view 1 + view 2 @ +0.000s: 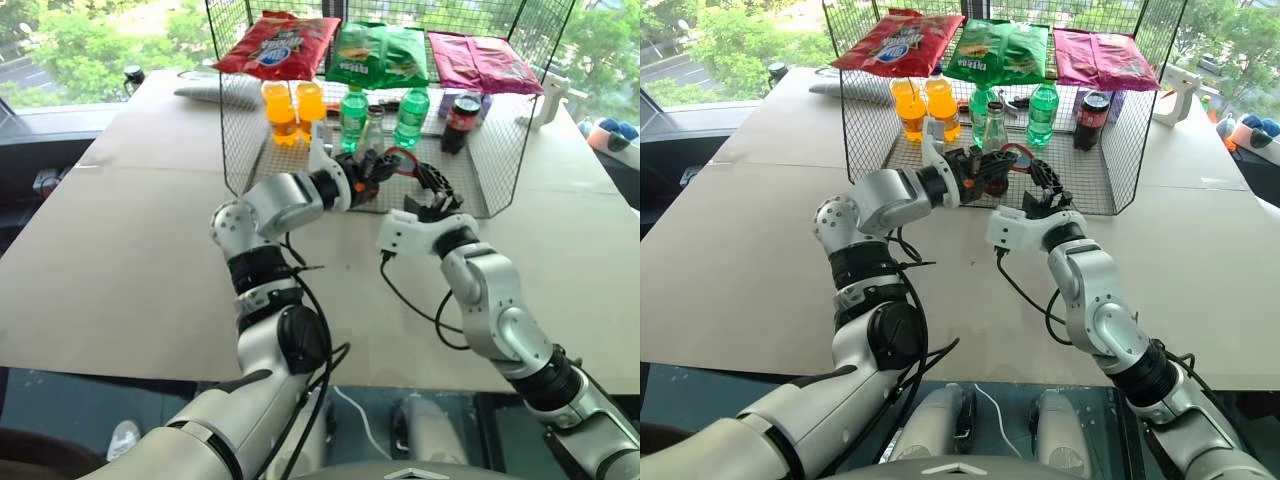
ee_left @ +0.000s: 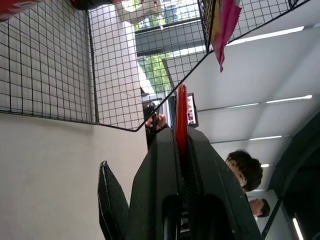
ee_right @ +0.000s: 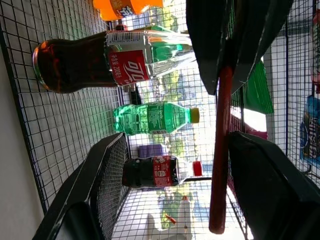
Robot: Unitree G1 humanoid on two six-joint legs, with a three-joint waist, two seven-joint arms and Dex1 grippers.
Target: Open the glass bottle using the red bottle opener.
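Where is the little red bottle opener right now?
In the head views, the red bottle opener is pinched in the left gripper in front of the wire basket, just right of the glass bottle.

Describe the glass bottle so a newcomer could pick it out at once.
Look inside the wire basket at the table's far side. Among the drinks standing there, the glass bottle is slim and clear with a long narrow neck, between two green plastic bottles.

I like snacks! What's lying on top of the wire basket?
Three snack bags lie on the wire basket: a red bag, a green bag and a pink bag. They partly cover the bottles' tops beneath.
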